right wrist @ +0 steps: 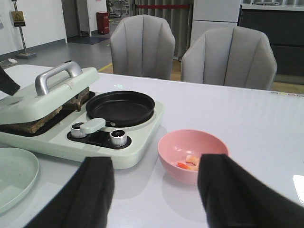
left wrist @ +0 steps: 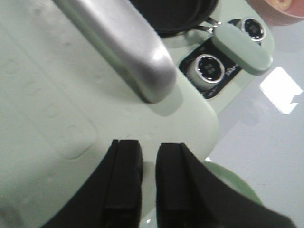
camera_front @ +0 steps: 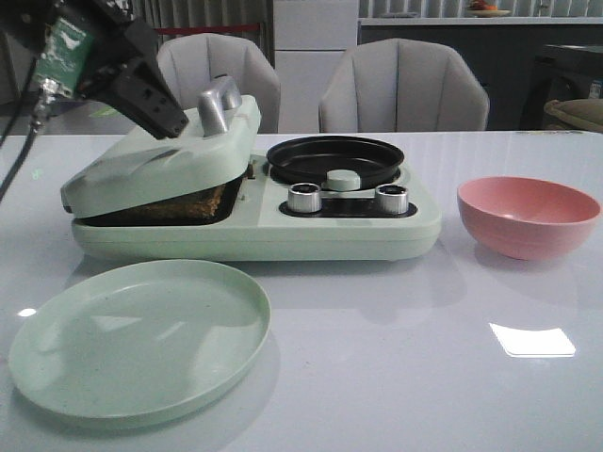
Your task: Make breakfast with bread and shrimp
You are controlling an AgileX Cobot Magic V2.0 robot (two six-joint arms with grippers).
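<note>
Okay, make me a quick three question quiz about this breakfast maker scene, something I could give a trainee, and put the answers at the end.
1. True or false: the shrimp are lying in the black frying pan.
2. Multiple choice: where are the left gripper fingertips? A) over the press lid near its silver handle, B) inside the pink bowl, C) resting on the green plate.
3. Fill in: the bread sits under the ____ of the breakfast maker.

Key: 1 false, they are in the pink bowl. 2 A. 3 lid.
</note>
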